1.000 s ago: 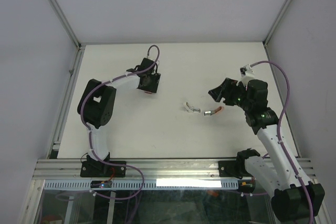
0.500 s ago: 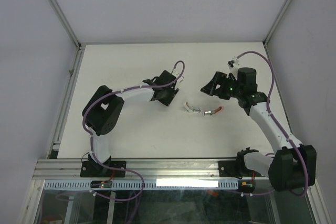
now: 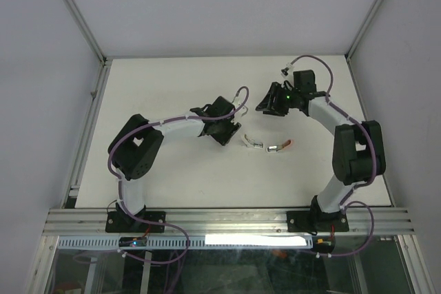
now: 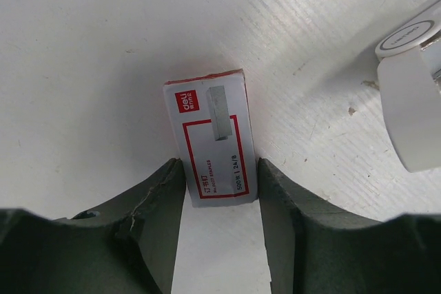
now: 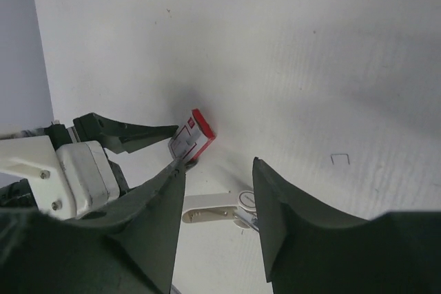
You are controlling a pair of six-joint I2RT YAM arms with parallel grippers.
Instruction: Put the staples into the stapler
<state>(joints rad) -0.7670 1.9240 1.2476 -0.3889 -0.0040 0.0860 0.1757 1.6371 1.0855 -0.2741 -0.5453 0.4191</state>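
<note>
1. The left arm (image 3: 172, 123) is swung in from the left of the table (image 3: 158, 170) to its centre. The right arm (image 3: 344, 129) is drawn in towards the middle and reaches towards the back edge.
2. The left gripper (image 4: 219, 170) is now parked just beside the stapler (image 3: 278, 147). The right gripper (image 5: 218, 168) is held close to the left one, its jaws part open with the stapler in view between them.
3. The stapler is left where it was, lying opened out at the table's centre.
4. The staple box (image 4: 212, 139) appears to be brought along by the left gripper. It lies flat, label up, with its near end pinched between the left jaws, which press on both long sides.
5. A loose staple (image 5: 340, 159) is seen alone on the table.
6. Supply and stapler are thus brought together. It is judged that the strip has yet to be drawn out of the box, and loading is not begun.
</note>
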